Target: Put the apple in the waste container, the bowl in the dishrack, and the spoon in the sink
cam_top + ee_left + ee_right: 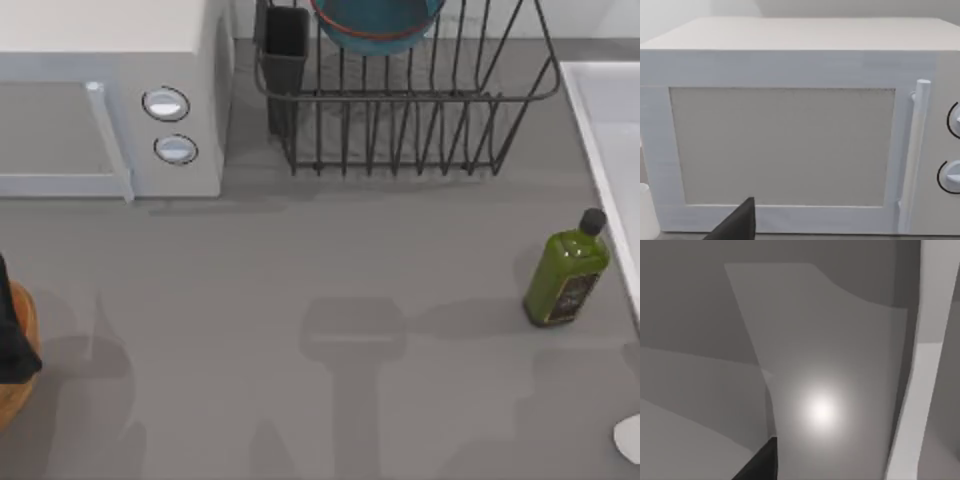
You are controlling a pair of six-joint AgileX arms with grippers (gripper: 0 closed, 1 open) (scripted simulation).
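A: Start at the left of the table. What's there?

B: At the left edge sits the round wood-coloured waste container (14, 370), partly cut off, with a black part of the left arm over it. I cannot tell whether the left gripper is open or closed. Behind it stands the white microwave (110, 100) with 2 round knobs; the left wrist view faces its door and handle, with a dark finger tip (737, 224) at the lower edge.

A: And in the middle?

B: Bare grey table (330, 280). Toward the back is the black wire dishrack (400, 110), its black cutlery cup (285, 50) at the corner nearest the microwave. The blue bowl (378, 22) with its reddish rim rests inside the rack, leaning among the bars.

A: The right side?

B: A green bottle (566, 272) with a black cap stands near the sink (600, 130), whose white rim runs along the right edge. In the near right corner a small white rounded piece, the spoon (630, 438), shows at the edge. The right wrist view sits close against a smooth pale surface, a dark finger tip (760, 465) beside it; I cannot tell whether the right gripper is open or closed.
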